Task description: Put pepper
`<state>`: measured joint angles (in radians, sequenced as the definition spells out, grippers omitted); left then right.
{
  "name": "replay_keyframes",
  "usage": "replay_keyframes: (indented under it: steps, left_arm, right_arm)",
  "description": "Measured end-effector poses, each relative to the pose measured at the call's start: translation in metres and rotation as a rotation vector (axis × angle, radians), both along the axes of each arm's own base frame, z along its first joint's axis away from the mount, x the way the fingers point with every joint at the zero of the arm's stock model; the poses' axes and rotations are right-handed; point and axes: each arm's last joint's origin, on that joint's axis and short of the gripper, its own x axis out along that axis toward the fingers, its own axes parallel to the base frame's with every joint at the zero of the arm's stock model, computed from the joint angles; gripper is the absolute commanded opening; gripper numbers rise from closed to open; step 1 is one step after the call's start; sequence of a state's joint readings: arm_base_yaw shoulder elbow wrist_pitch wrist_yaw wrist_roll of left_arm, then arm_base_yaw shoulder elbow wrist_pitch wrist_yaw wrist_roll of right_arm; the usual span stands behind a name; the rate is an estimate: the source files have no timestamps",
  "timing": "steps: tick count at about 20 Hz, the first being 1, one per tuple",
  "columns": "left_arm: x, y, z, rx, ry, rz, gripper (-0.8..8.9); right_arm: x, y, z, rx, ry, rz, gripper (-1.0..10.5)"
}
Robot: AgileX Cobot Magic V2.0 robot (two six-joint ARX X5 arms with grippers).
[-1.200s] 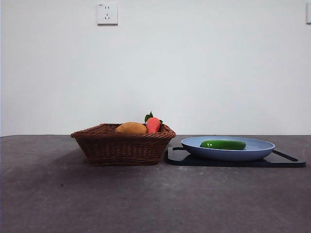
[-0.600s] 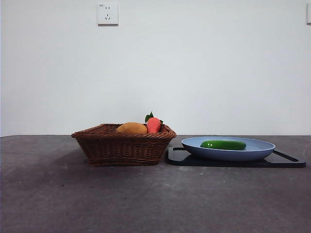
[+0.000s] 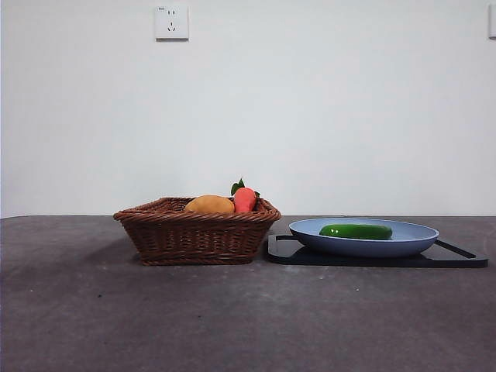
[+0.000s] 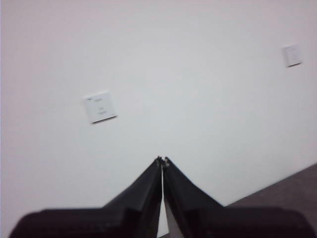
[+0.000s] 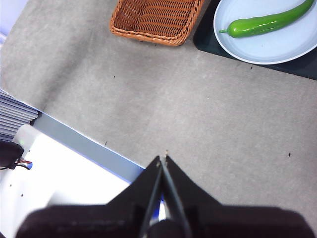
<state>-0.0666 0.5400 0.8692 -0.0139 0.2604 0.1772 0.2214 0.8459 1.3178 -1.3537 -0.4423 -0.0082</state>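
The pepper [image 3: 356, 231] is long, glossy and dark green. It lies on a light-blue plate [image 3: 411, 240] that stands on a black tray [image 3: 457, 256] right of centre. It also shows in the right wrist view [image 5: 270, 22], lying on the plate [image 5: 277, 49]. My right gripper [image 5: 162, 159] is shut and empty, high above the table's bare front part, well apart from the pepper. My left gripper [image 4: 162, 160] is shut and empty, raised and facing the white wall. Neither arm shows in the front view.
A brown wicker basket [image 3: 197, 232] stands left of the plate and holds a yellow-orange fruit [image 3: 209, 204] and a red-orange fruit with green leaves [image 3: 244, 198]. The basket [image 5: 153, 20] also shows in the right wrist view. The table's edge [image 5: 89, 144] runs below my right gripper.
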Motion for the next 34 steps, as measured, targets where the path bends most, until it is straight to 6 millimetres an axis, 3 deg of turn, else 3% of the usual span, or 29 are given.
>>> replay_keyframes:
  steps: [6,12,21,31,34]
  left_arm:
    - [-0.003,0.010,-0.103,-0.049,0.115,0.151,0.08]
    - [-0.003,0.015,-0.170,-0.113,0.207,0.205,0.08]
    - [0.001,0.017,-0.227,-0.167,0.310,0.216,0.08]
    - [0.001,0.017,-0.255,-0.223,0.557,0.229,0.08]
    - [0.001,0.017,-0.253,-0.232,0.534,0.225,0.08]
  right_arm:
    - [0.000,0.000,0.000,0.000,0.000,0.000,0.1]
    - [0.000,0.000,0.000,0.000,0.000,0.000,0.1]
    - [0.000,0.000,0.000,0.000,0.000,0.000,0.1]
    - [0.000,0.000,0.000,0.000,0.000,0.000,0.1]
    - [0.000,0.000,0.000,0.000,0.000,0.000,0.1]
